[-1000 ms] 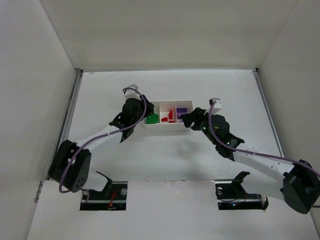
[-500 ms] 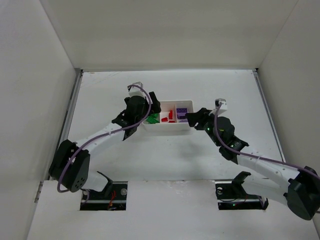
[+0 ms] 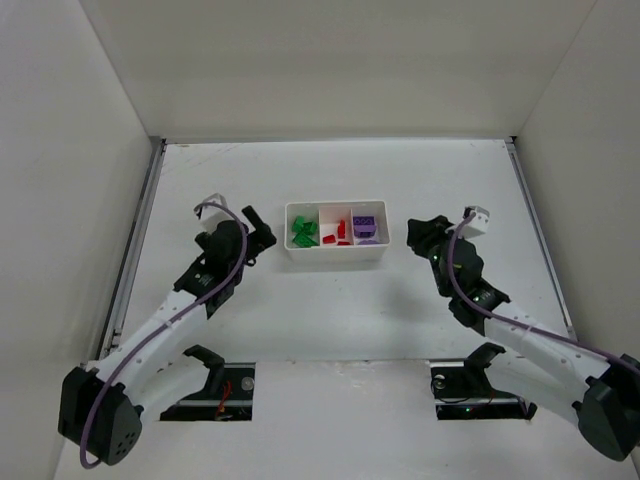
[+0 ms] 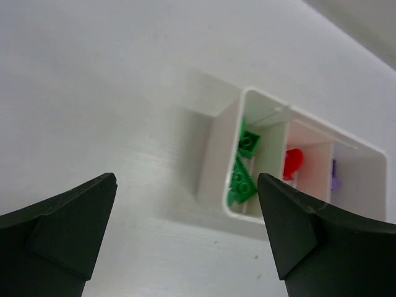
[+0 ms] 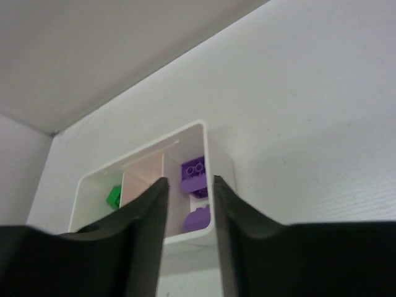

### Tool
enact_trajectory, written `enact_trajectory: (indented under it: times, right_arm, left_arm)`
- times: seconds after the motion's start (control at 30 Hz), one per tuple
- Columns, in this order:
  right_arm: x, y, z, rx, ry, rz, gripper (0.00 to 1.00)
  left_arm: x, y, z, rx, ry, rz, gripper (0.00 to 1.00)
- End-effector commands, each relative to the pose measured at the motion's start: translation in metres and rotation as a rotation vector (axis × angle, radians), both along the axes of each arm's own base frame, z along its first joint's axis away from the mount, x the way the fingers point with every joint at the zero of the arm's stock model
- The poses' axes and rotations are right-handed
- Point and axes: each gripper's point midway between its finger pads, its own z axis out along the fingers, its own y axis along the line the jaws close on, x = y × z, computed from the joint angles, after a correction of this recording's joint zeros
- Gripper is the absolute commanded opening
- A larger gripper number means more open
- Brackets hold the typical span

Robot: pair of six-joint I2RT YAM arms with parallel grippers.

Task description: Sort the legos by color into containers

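The white tray [image 3: 335,257] of three containers lies mid-table. Its left compartment holds green legos [image 3: 303,232], the middle one red legos [image 3: 336,232], the right one purple legos [image 3: 366,228]. My left gripper [image 3: 258,226] hovers just left of the tray, wide open and empty; its wrist view shows the tray's end wall [image 4: 213,154], green pieces [image 4: 242,167] and a red one [image 4: 293,162]. My right gripper [image 3: 418,232] sits right of the tray, its jaws a narrow gap apart with nothing between them [image 5: 189,180]; purple bricks [image 5: 195,176] show beyond.
White walls enclose the table on the left, back and right. Bare tabletop [image 3: 330,180] lies between the tray and the back wall. Both arm bases [image 3: 210,375] stand at the near edge.
Both grippers have drawn back from the tray, the left one leftward and the right one rightward. The left jaws have opened wide; the right jaws have narrowed.
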Motion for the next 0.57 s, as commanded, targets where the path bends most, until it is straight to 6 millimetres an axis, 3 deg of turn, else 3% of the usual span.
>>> enact_trajectory:
  times: [0.0, 0.1, 0.17, 0.37, 0.43, 0.53]
  right_arm:
    - [0.002, -0.043, 0.000, 0.004, -0.009, -0.195, 0.47]
    - [0.002, -0.065, -0.004, -0.003, -0.008, -0.273, 0.68]
    - [-0.001, -0.077, -0.006, -0.006, -0.003, -0.310, 0.77]
    - [-0.017, -0.101, -0.015, -0.029, 0.057, -0.371, 0.88]
    - [-0.021, -0.110, -0.016, -0.038, 0.066, -0.399, 1.00]
    - [-0.023, -0.120, -0.016, -0.058, 0.074, -0.432, 1.00]
  left_arm:
    - [-0.034, 0.034, -0.034, 0.037, 0.150, 0.119, 1.00]
    - [-0.045, 0.043, -0.039, 0.034, 0.176, 0.145, 1.00]
    - [-0.047, 0.045, -0.038, 0.037, 0.183, 0.148, 1.00]
    - [-0.043, 0.036, -0.032, 0.023, 0.144, 0.114, 1.00]
    - [-0.040, 0.028, -0.034, 0.020, 0.141, 0.075, 1.00]
    - [-0.037, 0.024, -0.039, 0.037, 0.160, 0.051, 1.00]
